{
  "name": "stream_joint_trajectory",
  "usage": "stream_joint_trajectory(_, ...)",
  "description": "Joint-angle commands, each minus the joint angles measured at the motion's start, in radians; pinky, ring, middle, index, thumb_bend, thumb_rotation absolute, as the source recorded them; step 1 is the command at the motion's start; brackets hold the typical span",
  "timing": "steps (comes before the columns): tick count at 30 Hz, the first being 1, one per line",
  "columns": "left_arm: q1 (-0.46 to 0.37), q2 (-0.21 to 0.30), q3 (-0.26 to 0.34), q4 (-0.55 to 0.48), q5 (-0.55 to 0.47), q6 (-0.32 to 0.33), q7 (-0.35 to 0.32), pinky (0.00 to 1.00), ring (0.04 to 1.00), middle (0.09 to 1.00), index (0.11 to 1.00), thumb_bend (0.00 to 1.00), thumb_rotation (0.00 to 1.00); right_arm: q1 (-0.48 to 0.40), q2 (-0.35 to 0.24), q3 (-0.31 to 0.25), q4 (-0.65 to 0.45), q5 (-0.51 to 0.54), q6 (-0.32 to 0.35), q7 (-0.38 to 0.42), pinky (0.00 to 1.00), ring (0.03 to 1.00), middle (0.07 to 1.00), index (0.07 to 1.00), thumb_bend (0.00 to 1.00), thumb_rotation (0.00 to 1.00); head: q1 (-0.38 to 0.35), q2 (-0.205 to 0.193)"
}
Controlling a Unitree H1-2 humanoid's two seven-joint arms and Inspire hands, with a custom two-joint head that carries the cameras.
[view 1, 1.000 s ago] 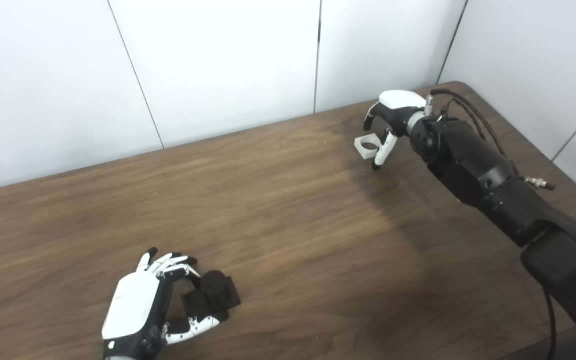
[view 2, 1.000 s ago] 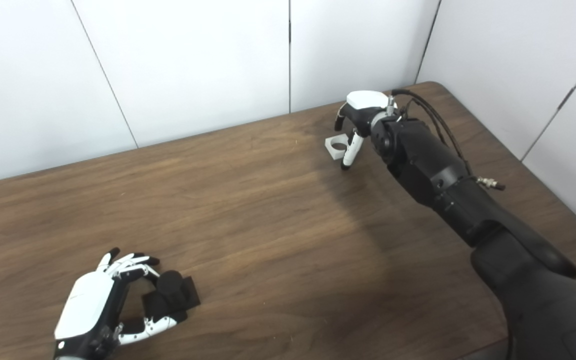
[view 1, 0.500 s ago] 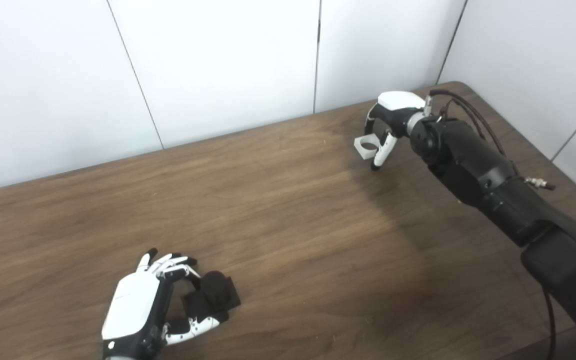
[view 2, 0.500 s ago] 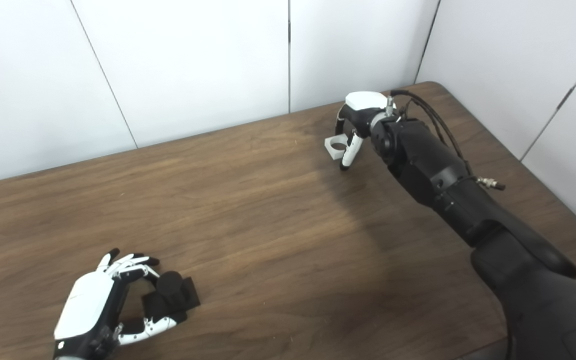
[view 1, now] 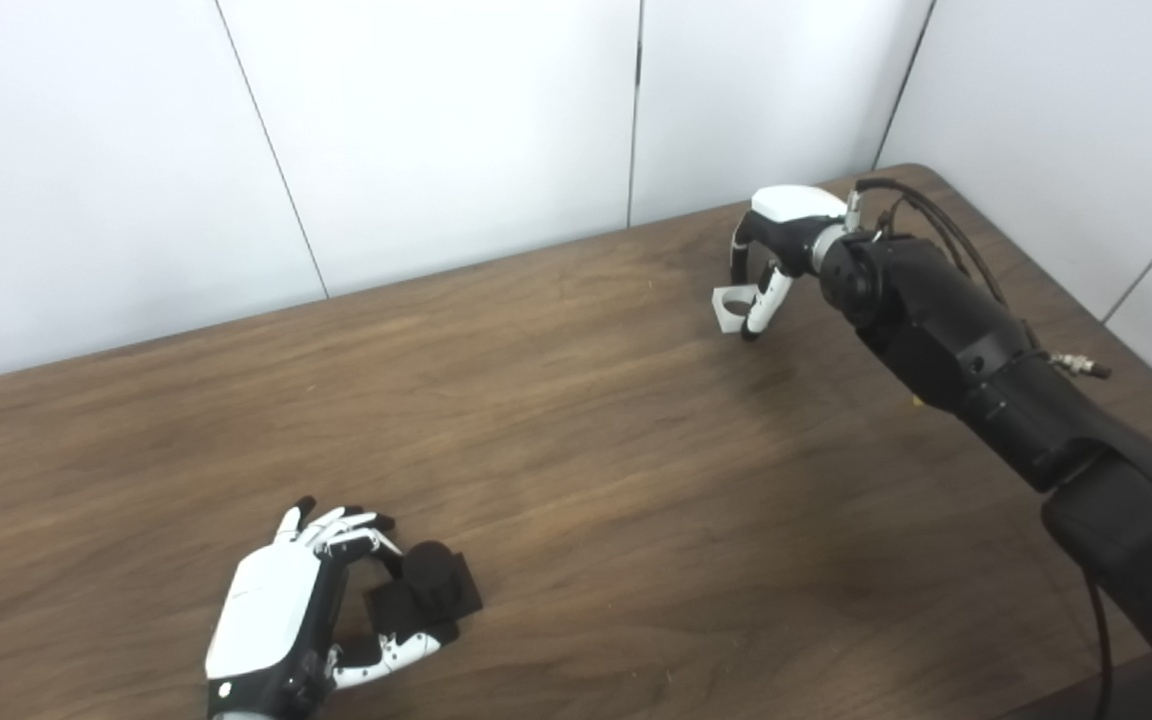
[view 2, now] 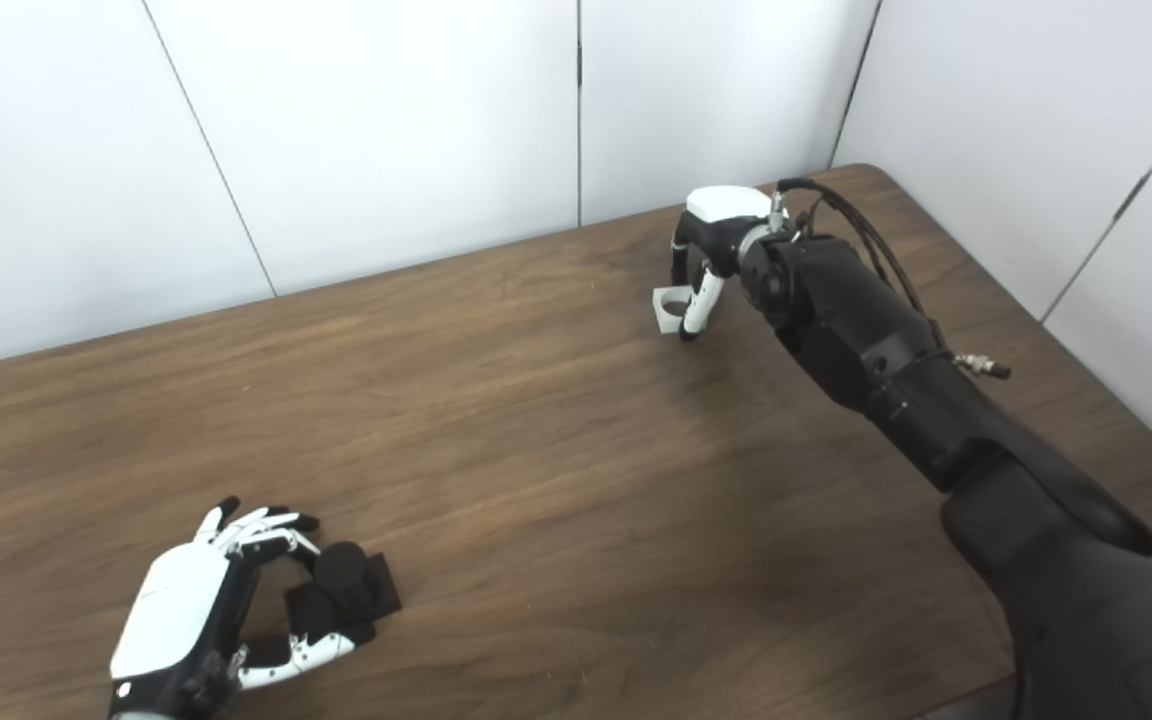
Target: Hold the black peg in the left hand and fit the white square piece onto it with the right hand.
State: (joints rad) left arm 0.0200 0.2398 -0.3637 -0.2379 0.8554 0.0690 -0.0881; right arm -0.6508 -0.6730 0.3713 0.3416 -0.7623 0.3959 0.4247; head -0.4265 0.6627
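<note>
A brown wooden table (view 1: 576, 420) stands against white wall panels (view 1: 436, 130). At the near left, the left hand (view 1: 281, 615) lies low over the tabletop, with its fingers (view 1: 341, 528) curled over the far side of the black peg (view 1: 426, 592) and its thumb (view 1: 391, 652) against the near side. The peg, a short round stub on a square black base, sits on the table inside this loose grasp. Contact looks likely on both sides, but whether the grip is firm cannot be told.

At the far right, well apart from the peg, the right hand (view 1: 771, 255) reaches down from its black arm (view 1: 956, 340). Its fingers point downward and are drawn close around the white square piece (view 1: 733, 305), a small block with a round hole through it. The thumb (view 1: 764, 305) is at the block's right side and the other fingers at its far side, so the hand pinches it. The block looks tilted; whether its lower edge touches the tabletop cannot be told.
</note>
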Motion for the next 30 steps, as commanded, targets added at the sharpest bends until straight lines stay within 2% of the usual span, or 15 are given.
stream_joint_trajectory(1,0.016,0.007,-0.003,0.006,0.012,0.010,-0.024,1.00,0.848,0.764,0.486,0.52,0.05,-0.027,-0.030,-0.007,-0.016,-0.019,0.004,0.001,0.98,0.977,0.887,0.485,0.52,0.13,-0.001,0.001)
stream_joint_trajectory(7,0.016,0.006,-0.001,0.009,0.015,0.007,-0.020,1.00,0.847,0.762,0.486,0.52,0.05,-0.009,-0.034,-0.008,-0.025,-0.023,0.001,0.005,0.97,0.973,0.895,0.485,0.52,0.13,0.005,0.002)
stream_joint_trajectory(14,0.017,0.003,0.001,0.010,0.010,0.007,-0.020,1.00,0.851,0.764,0.486,0.52,0.05,0.022,-0.044,-0.026,-0.052,0.000,-0.042,-0.012,0.97,0.967,0.873,0.484,0.52,0.13,0.029,0.008)
stream_joint_trajectory(20,0.017,-0.001,-0.003,0.016,0.017,0.001,-0.013,1.00,0.847,0.761,0.486,0.52,0.05,0.051,-0.071,-0.049,-0.164,0.028,-0.122,-0.007,1.00,0.948,0.797,0.485,0.52,0.13,0.079,0.018)
stream_joint_trajectory(30,0.013,-0.025,-0.022,0.032,0.047,0.015,-0.014,1.00,0.860,0.769,0.486,0.52,0.05,0.085,-0.079,-0.079,-0.383,0.037,-0.175,0.050,0.99,0.939,0.792,0.484,0.52,0.13,0.184,0.031)
